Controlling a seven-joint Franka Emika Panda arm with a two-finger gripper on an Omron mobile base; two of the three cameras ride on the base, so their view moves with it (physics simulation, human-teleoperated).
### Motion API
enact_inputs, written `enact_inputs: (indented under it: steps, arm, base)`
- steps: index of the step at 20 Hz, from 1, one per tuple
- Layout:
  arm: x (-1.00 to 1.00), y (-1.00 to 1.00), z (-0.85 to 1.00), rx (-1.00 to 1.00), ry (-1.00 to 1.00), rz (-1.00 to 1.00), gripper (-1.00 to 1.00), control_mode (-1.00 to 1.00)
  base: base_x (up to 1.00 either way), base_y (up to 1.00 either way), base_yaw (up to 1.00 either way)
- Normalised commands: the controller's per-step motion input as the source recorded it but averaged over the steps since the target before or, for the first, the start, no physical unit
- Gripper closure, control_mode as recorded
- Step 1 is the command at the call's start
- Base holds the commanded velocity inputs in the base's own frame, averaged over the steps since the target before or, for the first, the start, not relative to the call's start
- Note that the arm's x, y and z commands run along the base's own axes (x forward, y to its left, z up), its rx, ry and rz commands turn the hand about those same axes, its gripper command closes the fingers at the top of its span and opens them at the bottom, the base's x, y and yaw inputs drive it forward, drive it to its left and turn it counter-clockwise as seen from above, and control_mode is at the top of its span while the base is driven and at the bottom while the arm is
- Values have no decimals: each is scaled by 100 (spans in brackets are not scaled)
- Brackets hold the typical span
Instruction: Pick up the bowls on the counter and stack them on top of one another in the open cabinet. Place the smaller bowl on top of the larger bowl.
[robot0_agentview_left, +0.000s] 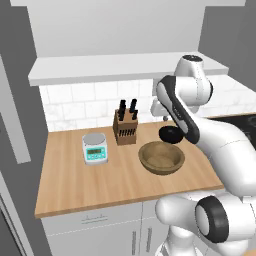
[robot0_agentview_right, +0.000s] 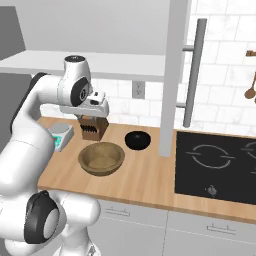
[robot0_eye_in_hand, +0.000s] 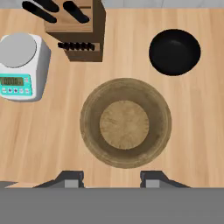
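The wooden counter (robot0_eye_in_hand: 39, 131) holds four things. The big brown bowl (robot0_eye_in_hand: 125, 123) sits in the middle. Behind it stand the knife block (robot0_eye_in_hand: 78, 30), the scale (robot0_eye_in_hand: 19, 65) and the small black bowl (robot0_eye_in_hand: 175, 51).

Both base cams sit behind the arm, left and right, angled down at the same counter (robot0_agentview_left: 75, 175); the hand cam looks straight down, closer, over the wooden bowl (robot0_eye_in_hand: 125, 122).

Matt grainy wooden larger bowl (robot0_eye_in_hand: 125, 123), glossy black smaller bowl (robot0_eye_in_hand: 174, 51), wood-plank counter (robot0_eye_in_hand: 201, 113)
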Motion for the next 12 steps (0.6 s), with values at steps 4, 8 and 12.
enact_inputs:
  steps: [4,8,12]
  arm:
    - [0,-29,-4,2,1,-10,-100,-100]
    - [0,-95,-26,10,0,-32,-100,-100]
    - [4,-100,-21,12,0,-33,-100,-100]
  base:
    - [0,0,0]
    - [0,0,0]
    - [0,0,0]
